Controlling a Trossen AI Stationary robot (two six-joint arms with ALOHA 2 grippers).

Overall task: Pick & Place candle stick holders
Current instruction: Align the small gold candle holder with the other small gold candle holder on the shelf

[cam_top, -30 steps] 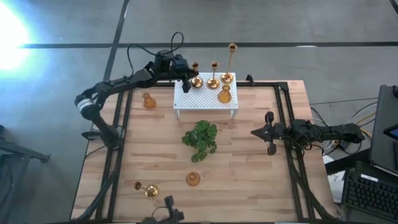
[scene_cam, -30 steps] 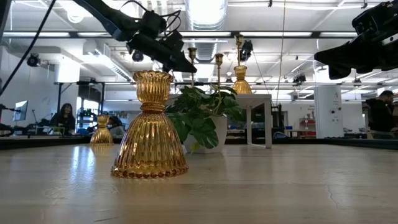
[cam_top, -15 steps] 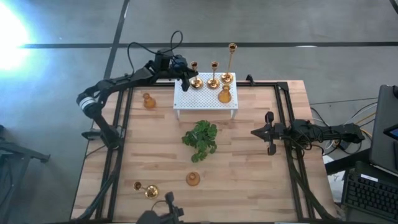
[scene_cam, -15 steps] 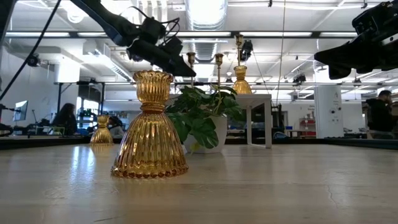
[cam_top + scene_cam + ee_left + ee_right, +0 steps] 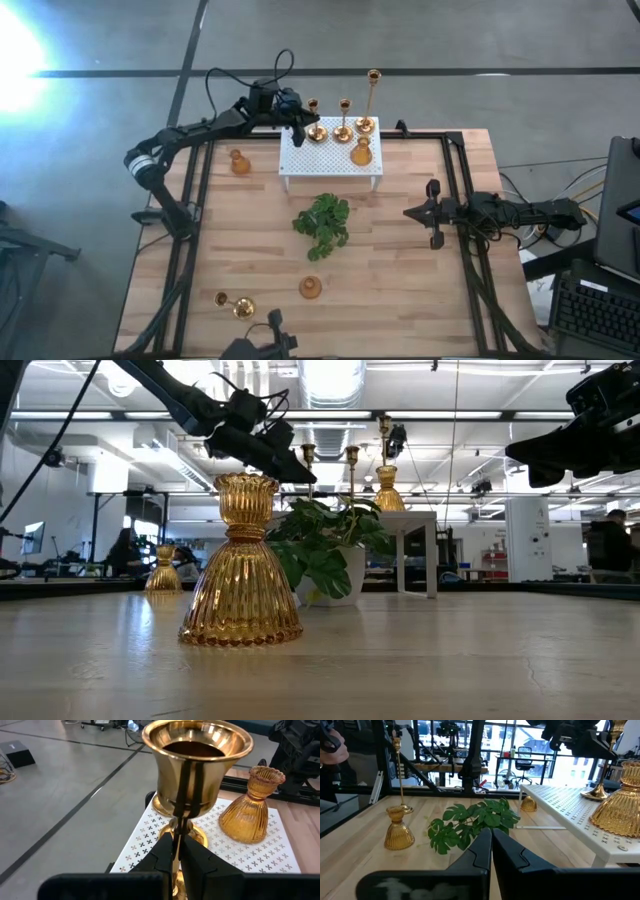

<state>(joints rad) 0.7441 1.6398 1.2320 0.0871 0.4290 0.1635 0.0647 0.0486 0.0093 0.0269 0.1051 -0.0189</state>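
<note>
My left gripper (image 5: 303,126) is at the far left corner of the white perforated stand (image 5: 330,160), shut on a short-stemmed gold holder (image 5: 197,760). Two more stemmed gold holders (image 5: 343,128) (image 5: 368,118) and a squat amber one (image 5: 361,153) stand on their bases on the stand. Other squat holders stand on the table at the far left (image 5: 239,162) and the near middle (image 5: 311,288). A tall thin holder (image 5: 232,303) stands at the near left. My right gripper (image 5: 432,213) is shut and empty, over the table's right side. My left gripper pinches the holder's thin stem (image 5: 175,827) between its two fingers, below the cup and above the round base (image 5: 196,834). The fingers come from the table's left, slanting down. The holder is upright, with its base at the stand's top; whether it rests there I cannot tell.
A green leafy plant (image 5: 322,222) stands mid-table in front of the stand. Dark frame rails (image 5: 190,230) run along the table's left and right sides. People show in the room beyond the table in the low view.
My left gripper has gone down a little with the short-stemmed holder at the stand's far left corner, staying shut on it. The holder has stayed upright.
</note>
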